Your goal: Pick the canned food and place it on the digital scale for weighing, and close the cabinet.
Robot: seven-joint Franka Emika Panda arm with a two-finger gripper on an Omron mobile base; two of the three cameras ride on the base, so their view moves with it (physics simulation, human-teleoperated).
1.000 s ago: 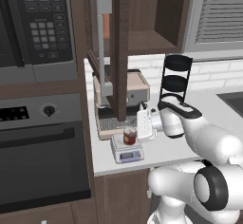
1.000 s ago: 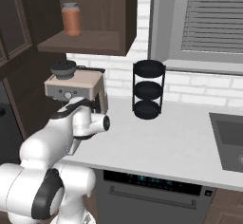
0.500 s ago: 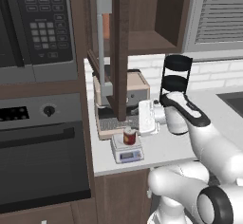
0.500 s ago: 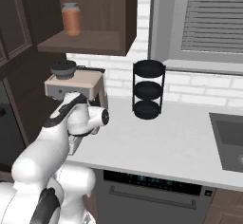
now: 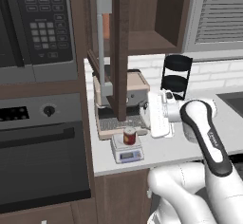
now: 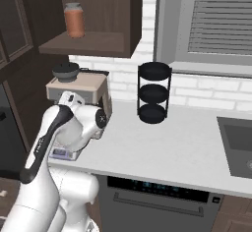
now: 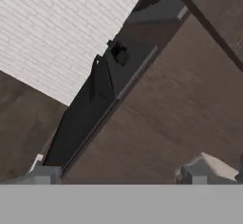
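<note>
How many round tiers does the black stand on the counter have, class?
3. The black stand has a top tier level with the window sill, a middle tier just below it, and a bottom tier resting on the counter; none looks hidden in the right base view.

The left base view looks forward and down from behind the arm's left side, taking the espresso machine (image 5: 124, 92) at middling range, with the open cabinet (image 5: 119, 38) door edge-on before it and the digital scale (image 5: 127, 149) with the canned food (image 5: 129, 135) just in front of it. The right base view looks over from the arm's right, meeting the same espresso machine (image 6: 81, 91), the same black tiered rack (image 6: 153, 93) beside it and the same counter (image 6: 167, 150). The hand view sits very close, rolled, facing brown wood and white brick wall (image 7: 57, 23) near the espresso machine.
</note>
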